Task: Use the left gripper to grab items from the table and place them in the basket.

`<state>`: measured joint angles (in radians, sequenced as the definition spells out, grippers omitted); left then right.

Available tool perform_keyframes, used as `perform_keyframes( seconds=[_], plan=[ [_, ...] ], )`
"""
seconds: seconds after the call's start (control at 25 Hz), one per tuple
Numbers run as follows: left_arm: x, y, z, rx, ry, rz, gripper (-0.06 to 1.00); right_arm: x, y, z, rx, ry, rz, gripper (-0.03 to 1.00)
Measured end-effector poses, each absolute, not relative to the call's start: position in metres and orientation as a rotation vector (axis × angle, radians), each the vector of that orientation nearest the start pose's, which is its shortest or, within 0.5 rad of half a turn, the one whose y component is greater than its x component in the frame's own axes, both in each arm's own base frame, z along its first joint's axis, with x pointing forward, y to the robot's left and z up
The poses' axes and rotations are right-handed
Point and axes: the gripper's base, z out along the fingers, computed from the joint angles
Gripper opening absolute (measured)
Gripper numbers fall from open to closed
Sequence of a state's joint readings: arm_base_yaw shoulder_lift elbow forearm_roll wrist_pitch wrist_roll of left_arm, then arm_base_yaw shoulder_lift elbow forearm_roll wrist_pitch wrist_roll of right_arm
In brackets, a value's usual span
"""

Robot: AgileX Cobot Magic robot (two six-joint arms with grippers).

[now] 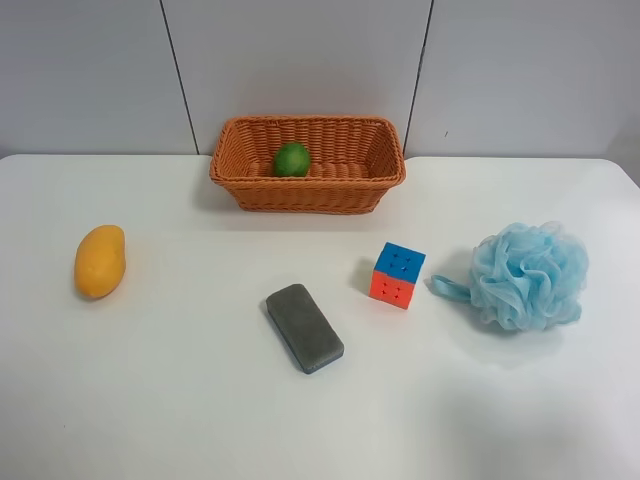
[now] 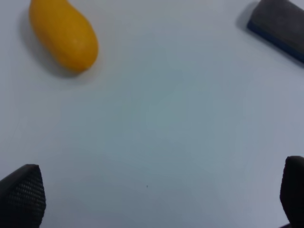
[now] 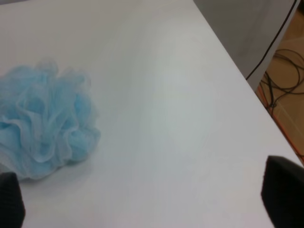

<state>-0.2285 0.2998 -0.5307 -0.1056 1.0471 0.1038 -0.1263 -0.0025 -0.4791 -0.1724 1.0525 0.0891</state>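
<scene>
My left gripper (image 2: 156, 199) hangs above bare tabletop with its two black textured fingers (image 2: 23, 197) spread wide, nothing between them. Ahead of it in the left wrist view lie the smooth yellow-orange mango (image 2: 63, 35) and one corner of the dark grey rectangular block (image 2: 280, 23), which shows a blue strip along its lower side; both rest on the large white flat table (image 2: 161, 109), well apart from each other and clear of my fingers.

From the high camera, the rectangular orange-brown woven wicker basket (image 1: 248, 170) sits at the middle of the table's far edge, against the grey wall panels. A round green fruit (image 1: 292, 159) lies inside it, towards its left half in that view. The mango (image 1: 100, 261) lies near the table's left edge as that view shows it. The grey block (image 1: 305, 328) lies slantwise around the table's middle, and the blue-and-orange puzzle cube (image 1: 398, 275) stands near it, on the side towards the basket. The fluffy light blue mesh bath pouf (image 1: 528, 276) sits towards the right edge in that view, its loop pointing at the cube.

My right gripper (image 3: 142, 199) is also spread, its dark fingertips (image 3: 282, 192) at either side of bare table, with the pouf (image 3: 45, 126) just beside one of them, near that table edge.
</scene>
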Motion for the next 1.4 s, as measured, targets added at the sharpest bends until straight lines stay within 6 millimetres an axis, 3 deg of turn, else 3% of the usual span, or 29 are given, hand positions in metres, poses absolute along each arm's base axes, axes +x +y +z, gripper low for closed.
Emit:
perform_keyframes(
  seconds=[0.52,1.4],
  plan=[
    [-0.007,-0.011,0.282,0.181,2.020,-0.034,0.99,-0.005,-0.013,0.273,0.226,2.038,-0.230,0.99],
    [-0.008,-0.012,0.282,0.192,2.011,-0.038,0.99,-0.005,-0.013,0.273,0.226,2.038,-0.230,0.99]
  ],
)
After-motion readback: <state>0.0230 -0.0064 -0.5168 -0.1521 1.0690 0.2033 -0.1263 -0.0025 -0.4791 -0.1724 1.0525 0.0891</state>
